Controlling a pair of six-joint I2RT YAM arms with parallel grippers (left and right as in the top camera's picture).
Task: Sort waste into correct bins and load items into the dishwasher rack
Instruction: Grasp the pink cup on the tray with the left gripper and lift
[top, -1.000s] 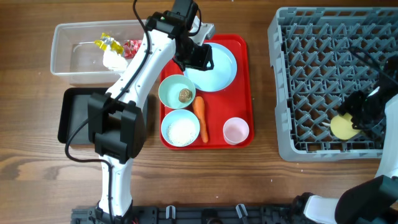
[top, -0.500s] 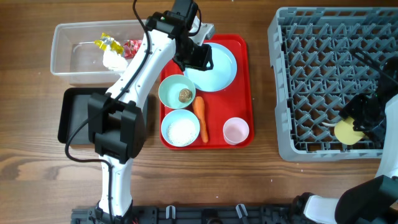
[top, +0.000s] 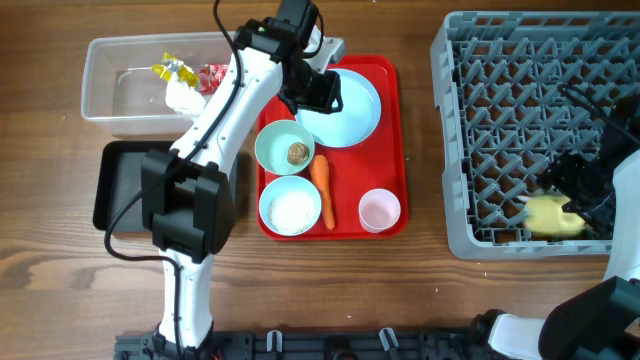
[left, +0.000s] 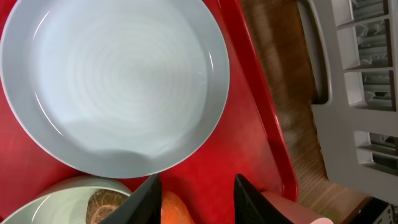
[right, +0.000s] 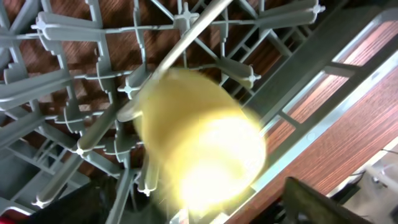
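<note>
The yellow cup (top: 548, 214) is in the dishwasher rack (top: 500, 100), whether my right gripper (top: 578, 190) grips it I cannot tell, left gripper (left: 196, 202) open by the plate (left: 118, 81); bowls (top: 268, 140), pink cup (top: 380, 210), carrot (top: 322, 188) wait.

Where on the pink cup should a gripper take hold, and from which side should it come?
Probably its rim, from straight above: the pink cup stands upright on the red tray, mouth open upward, so one finger can go inside, one outside. Take the wall facing the carrot; the tray's raised edge crowds the other side.

Left gripper (left: 193, 198) jaws apart, right gripper (top: 568, 195) angled downward
</note>
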